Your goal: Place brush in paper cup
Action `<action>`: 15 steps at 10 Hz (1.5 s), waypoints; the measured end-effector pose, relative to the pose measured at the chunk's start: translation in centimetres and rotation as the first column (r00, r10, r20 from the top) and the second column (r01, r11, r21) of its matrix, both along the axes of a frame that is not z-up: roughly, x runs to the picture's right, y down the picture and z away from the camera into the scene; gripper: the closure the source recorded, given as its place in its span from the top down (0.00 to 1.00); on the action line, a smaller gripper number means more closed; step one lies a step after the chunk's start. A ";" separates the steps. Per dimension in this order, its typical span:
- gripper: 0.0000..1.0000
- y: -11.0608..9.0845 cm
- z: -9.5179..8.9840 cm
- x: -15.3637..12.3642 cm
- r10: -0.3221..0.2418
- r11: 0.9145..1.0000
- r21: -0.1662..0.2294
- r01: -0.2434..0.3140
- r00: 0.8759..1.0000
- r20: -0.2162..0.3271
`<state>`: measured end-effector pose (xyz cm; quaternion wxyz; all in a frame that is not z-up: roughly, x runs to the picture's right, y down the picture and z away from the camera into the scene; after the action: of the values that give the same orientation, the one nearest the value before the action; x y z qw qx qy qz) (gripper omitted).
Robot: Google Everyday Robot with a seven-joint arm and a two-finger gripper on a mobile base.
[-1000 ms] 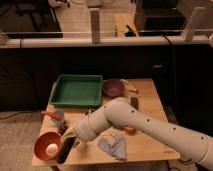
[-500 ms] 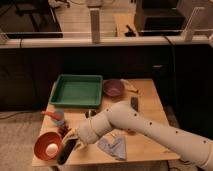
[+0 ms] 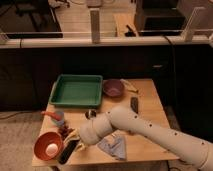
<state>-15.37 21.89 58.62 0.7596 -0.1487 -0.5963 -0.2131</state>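
Camera view: gripper at seven o'clock above the table, just beside orange bowl, fingers closed; whether it holds anything, I cannot tell

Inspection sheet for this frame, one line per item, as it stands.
Surface: wooden table, items spread across it.
Job's things: brush at gripper's tip, beside orange bowl; paper cup apart, near green tray.
Clutter: purple bowl, black block, blue cloth, light blue cup.
Gripper: gripper shut, well above table's front left.
Cables: dark cable behind table.
Surroundings: railing behind table.
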 end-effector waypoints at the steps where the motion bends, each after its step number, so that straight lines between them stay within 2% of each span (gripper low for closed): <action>1: 0.00 0.0 0.3 -0.2 -0.002 1.000 -0.001 0.002 1.000 0.003; 7: 0.00 0.0 1.9 -0.1 0.012 0.999 -0.032 -0.012 1.000 0.008; 12: 0.01 0.3 3.2 0.1 0.024 0.997 -0.078 -0.023 1.000 0.012; 13: 0.06 0.4 3.6 0.2 0.027 0.996 -0.087 -0.026 1.000 0.010; 15: 0.26 0.5 4.0 0.4 0.032 0.994 -0.101 -0.031 0.999 0.007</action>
<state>-15.00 22.36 62.66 0.7516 -0.1768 -0.6119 -0.1713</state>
